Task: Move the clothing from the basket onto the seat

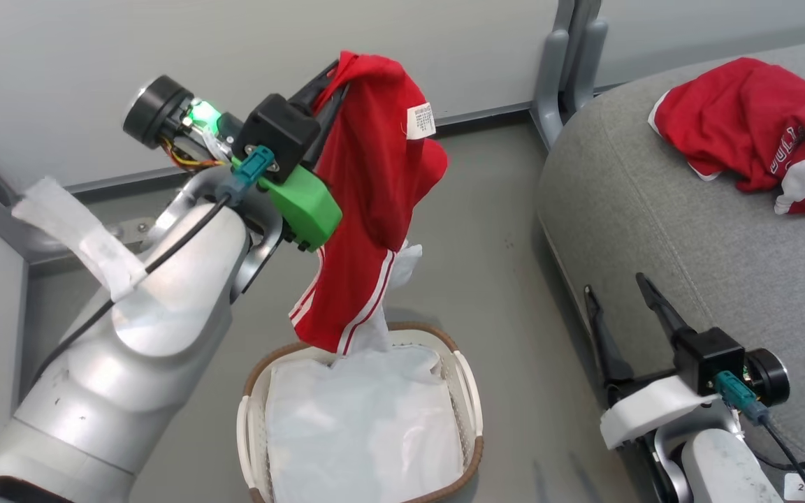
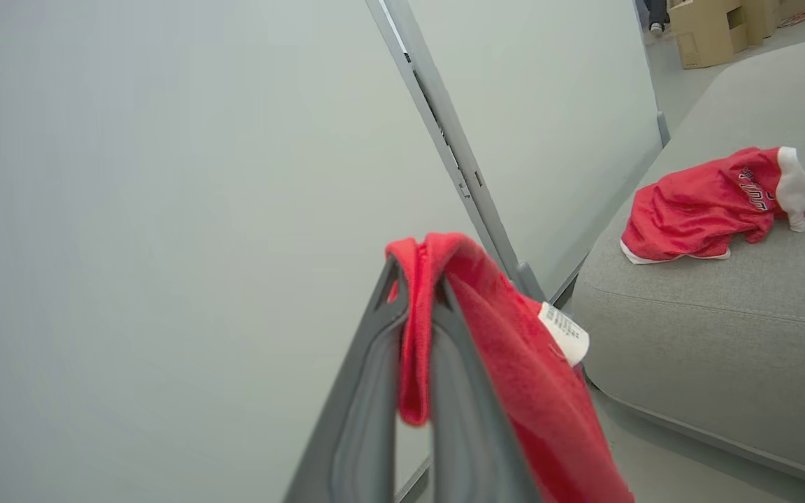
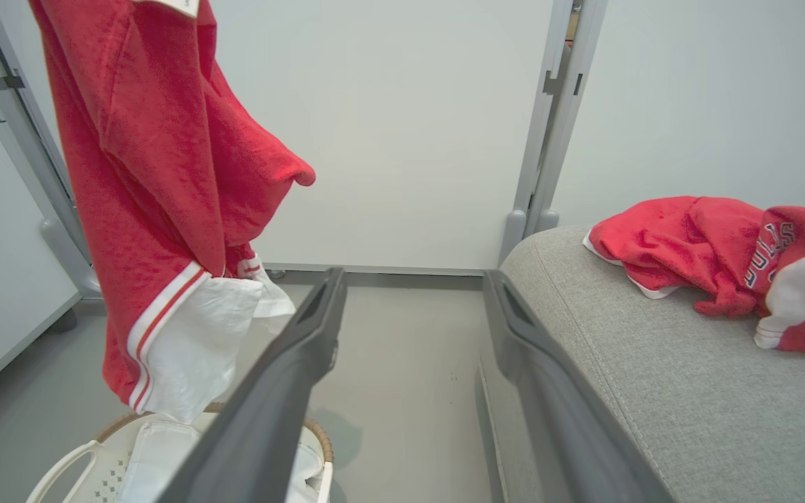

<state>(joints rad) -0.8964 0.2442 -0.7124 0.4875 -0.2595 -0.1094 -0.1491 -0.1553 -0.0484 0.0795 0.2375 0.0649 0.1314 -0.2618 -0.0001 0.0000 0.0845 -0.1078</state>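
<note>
Grey sofa seat takes the 2-to-4 o'clock side of the head view, its rounded edge toward the grey floor.

Oval laundry basket, cream plastic with a brown rim, stands on the floor at 6 o'clock, near the seat and not touching it.

White cloth sheet lies inside the basket and covers its bottom.

Hanging garment, bright red with white stripe trim, is suspended above the basket at its 12 o'clock. Its white lower end comes down to the sheet; I cannot tell whether the two touch.

Second garment, red with white trim and dark lettering, lies crumpled on the seat at 2 o'clock.

Left tool is up at 11 o'clock, fingers narrow and clamped on the top fold of the hanging garment. The fabric is pinched between them and drapes down one side.

Right tool sits low at 4 o'clock by the seat's edge, fingers wide, pointing toward 12 o'clock.

Care label, small and white, is near the top of the hanging garment.
</note>
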